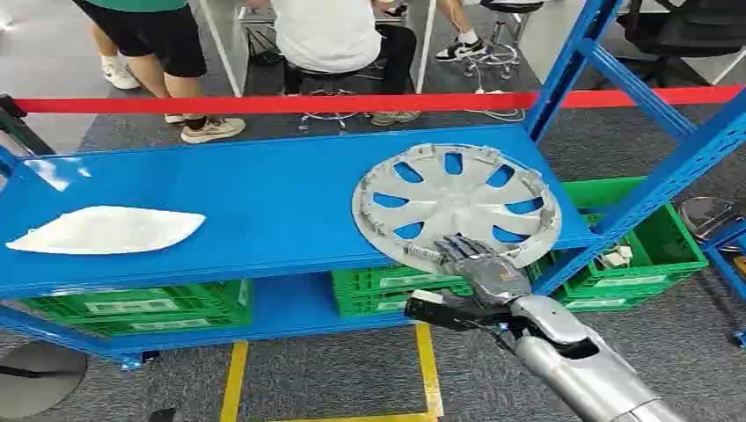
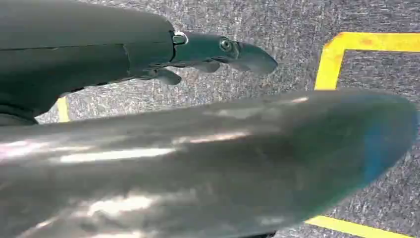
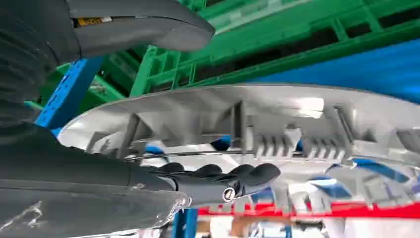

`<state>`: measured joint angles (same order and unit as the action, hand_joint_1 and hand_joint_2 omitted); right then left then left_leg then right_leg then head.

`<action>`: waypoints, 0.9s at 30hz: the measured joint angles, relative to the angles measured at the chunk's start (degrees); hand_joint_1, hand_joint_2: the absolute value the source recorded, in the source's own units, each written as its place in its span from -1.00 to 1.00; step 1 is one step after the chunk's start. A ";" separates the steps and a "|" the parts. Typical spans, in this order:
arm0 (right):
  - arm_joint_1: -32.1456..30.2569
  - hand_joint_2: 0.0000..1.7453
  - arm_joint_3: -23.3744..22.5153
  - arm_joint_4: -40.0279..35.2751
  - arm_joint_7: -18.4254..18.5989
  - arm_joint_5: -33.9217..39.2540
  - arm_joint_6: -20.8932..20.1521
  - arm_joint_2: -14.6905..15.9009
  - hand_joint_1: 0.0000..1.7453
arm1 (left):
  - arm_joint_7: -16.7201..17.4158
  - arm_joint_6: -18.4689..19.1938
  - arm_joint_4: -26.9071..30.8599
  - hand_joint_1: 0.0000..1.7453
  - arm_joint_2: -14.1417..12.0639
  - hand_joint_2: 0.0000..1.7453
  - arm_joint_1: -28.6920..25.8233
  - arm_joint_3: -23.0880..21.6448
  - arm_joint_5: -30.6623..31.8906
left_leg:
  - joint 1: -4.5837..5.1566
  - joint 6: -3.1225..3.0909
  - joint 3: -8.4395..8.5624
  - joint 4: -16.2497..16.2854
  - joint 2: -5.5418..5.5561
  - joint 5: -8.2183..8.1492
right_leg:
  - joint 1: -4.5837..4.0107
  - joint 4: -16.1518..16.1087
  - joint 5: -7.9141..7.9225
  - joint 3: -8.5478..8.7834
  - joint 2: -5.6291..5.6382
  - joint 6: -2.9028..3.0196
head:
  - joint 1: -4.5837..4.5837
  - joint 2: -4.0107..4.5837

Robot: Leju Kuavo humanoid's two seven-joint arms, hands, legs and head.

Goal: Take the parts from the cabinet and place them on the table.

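A silver hubcap (image 1: 457,204) lies flat on the blue cabinet shelf (image 1: 264,185), at its right end, and its near rim juts past the front edge. My right hand (image 1: 479,264) is at that near rim with its dark fingers (image 3: 223,176) lying on the hubcap's (image 3: 277,114) ribbed face. The thumb (image 3: 148,25) is on the other side of the rim, with a gap between it and the rim. A white curved part (image 1: 106,230) lies at the shelf's left end. My left hand (image 2: 218,49) hangs over the grey floor and holds nothing.
Green crates (image 1: 396,286) sit on the lower shelf, with another (image 1: 642,255) beside the blue upright (image 1: 563,79). A red barrier tape (image 1: 264,104) runs behind the cabinet, and people stand and sit beyond it. Yellow tape (image 1: 427,369) marks the floor.
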<state>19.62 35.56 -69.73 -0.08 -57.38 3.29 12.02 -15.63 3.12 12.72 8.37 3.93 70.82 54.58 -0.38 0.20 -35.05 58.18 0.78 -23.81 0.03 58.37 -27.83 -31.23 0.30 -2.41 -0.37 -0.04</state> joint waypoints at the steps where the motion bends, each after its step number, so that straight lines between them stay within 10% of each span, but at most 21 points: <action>1: 0.78 1.00 0.51 0.66 -0.51 0.88 -1.42 0.20 -1.00 | 0.00 0.07 0.00 -1.00 0.00 -1.00 -0.01 0.04 0.02 | 0.00 0.00 0.02 0.00 0.00 0.00 | 0.00 0.00 0.00 -0.01 0.00 0.00 | 0.02 0.00; 4: 3.25 1.00 2.08 2.81 -1.62 2.80 -4.19 0.88 -1.00 | 0.00 0.18 0.00 -1.00 -0.09 -1.00 0.02 0.13 0.07 | -0.01 0.02 0.24 0.00 -0.01 -0.03 | 0.00 -0.02 -0.04 -0.42 0.01 0.03 | 0.02 0.00; 5: 3.79 1.00 2.54 3.42 -1.53 2.80 -4.10 1.01 0.88 | 0.00 0.24 0.00 -1.00 -0.13 -1.00 0.04 0.17 0.07 | -0.01 0.07 0.32 -0.01 -0.01 -0.08 | 0.00 -0.02 -0.12 -0.32 0.02 0.09 | 0.00 0.00; 6: 4.21 1.00 2.91 3.90 -1.25 2.63 -3.84 1.05 1.00 | 0.00 0.24 0.00 -1.00 -0.15 -1.00 0.03 0.20 0.07 | -0.01 0.06 0.38 -0.02 -0.01 -0.11 | 0.00 -0.03 -0.16 -0.27 0.02 0.13 | 0.02 0.00; 27: -0.21 1.00 3.18 2.94 -2.78 -3.16 14.01 0.35 1.00 | -0.94 0.07 0.00 -1.00 0.18 -1.00 0.00 0.76 0.11 | -0.02 0.08 0.36 -0.06 0.00 -0.07 | -0.02 -0.01 -0.10 0.30 -0.01 0.13 | 0.00 0.00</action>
<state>19.41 38.73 -66.79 -2.86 -60.54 17.30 12.37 -16.57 3.19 12.72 8.55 3.93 71.58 54.69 -0.40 0.28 -34.68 58.12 0.78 -23.88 0.02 58.36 -27.93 -30.93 0.29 -2.28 -0.37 -0.04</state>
